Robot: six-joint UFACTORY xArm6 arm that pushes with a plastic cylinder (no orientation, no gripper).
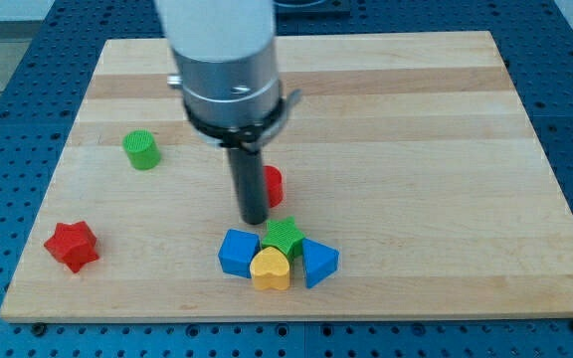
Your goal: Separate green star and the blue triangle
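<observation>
The green star (286, 236) sits near the view's bottom centre, touching the blue triangle (318, 262) at its lower right. A yellow heart (271, 268) lies just below the star, and a blue cube (238, 252) lies to the star's left. These four blocks form a tight cluster. My tip (255, 220) is just above and left of the green star, very close to it, between the star and the blue cube's top. The rod hangs from the grey arm body (229, 70).
A red block (273, 185) sits partly hidden behind the rod, above the cluster. A green cylinder (141, 150) stands at the view's left. A red star (73, 245) lies at the lower left. The wooden board (416, 149) rests on a blue perforated table.
</observation>
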